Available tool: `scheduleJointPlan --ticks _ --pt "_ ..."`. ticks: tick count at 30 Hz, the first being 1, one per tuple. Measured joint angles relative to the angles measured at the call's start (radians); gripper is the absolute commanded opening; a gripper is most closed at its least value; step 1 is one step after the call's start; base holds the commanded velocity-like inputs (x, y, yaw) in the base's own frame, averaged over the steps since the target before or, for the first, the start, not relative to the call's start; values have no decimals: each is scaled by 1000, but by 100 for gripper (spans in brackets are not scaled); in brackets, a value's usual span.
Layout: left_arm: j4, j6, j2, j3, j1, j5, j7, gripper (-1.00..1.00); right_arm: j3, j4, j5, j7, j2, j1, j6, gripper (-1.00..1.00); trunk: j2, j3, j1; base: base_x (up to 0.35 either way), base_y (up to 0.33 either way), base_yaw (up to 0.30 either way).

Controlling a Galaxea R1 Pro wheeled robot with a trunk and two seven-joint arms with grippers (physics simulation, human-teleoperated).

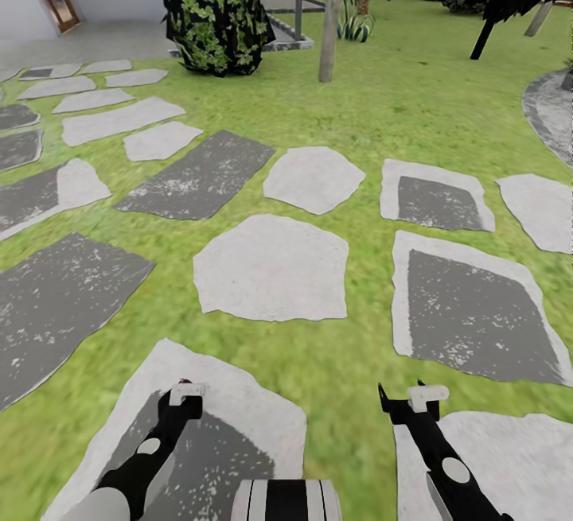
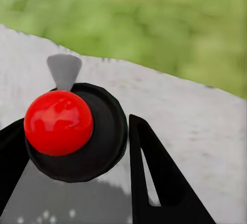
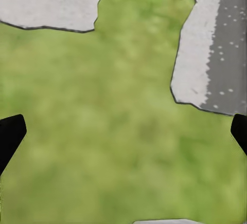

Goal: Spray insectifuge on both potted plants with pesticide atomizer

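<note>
Both grippers are hanging low at the front of the robot over the stepping stones (image 1: pixel 270 266) of the garden lawn (image 1: pixel 414 91). In its wrist view the right gripper (image 3: pixel 123 131) is standing spread wide, its dark fingertips (image 3: pixel 10 134) at the frame's edges with only grass between them. The left gripper (image 1: pixel 181 402) is pointing over a pale stone; its fingers are standing apart. A red ball on a black disc (image 2: pixel 59 123) is sitting between its two fingers. Ahead, a dark leafy bush (image 1: pixel 215 16) is standing well apart from both arms.
</note>
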State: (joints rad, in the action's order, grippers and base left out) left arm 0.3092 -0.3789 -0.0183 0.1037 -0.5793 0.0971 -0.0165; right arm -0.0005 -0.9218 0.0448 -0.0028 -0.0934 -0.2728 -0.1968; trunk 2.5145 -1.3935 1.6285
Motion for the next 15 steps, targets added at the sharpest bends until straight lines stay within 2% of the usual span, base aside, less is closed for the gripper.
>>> scheduleJointPlan --ticks 6,7,10,11,15 --pt "-3 7 -3 1 0 -2 -1 -100 1 5 0 0 2 0 -1 100 -1 23 -3 0 0 -22" --pt "-3 9 5 3 0 -2 -2 -100 -1 73 -2 -2 2 3 -29 100 -2 28 -3 0 0 -154" --pt "-11 10 6 4 0 -1 -2 -100 -2 86 -2 -2 -1 5 -41 100 -2 42 -5 0 0 -206" --pt "-16 10 -2 3 5 -1 -2 -100 -3 139 -1 -2 -7 9 -88 100 -3 47 -5 0 0 -230" --pt "-21 28 -6 1 21 14 -1 -100 -8 190 0 -2 -13 16 -113 100 -4 66 -7 0 0 -231"
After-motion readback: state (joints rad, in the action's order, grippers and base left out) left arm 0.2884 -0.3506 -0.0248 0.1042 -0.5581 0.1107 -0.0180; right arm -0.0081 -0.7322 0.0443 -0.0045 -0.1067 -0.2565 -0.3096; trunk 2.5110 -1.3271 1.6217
